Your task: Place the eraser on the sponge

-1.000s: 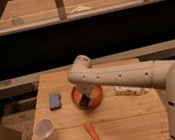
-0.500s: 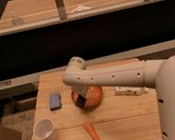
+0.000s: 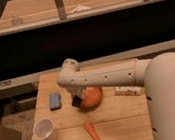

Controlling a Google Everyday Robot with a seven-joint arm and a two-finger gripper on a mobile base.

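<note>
While the eraser, which I take the dark block clamped in my closed claw to be, hangs at the orange bowl's rim, the sponge lies just beside it, on the side away from the bowl.

Dim, warm indoor light; the desk glows softly, darkness behind it, the whole view soft and blurred.

Pale bare-wood table — smooth white arm shell, dark matt gripper by the smooth orange bowl
</note>
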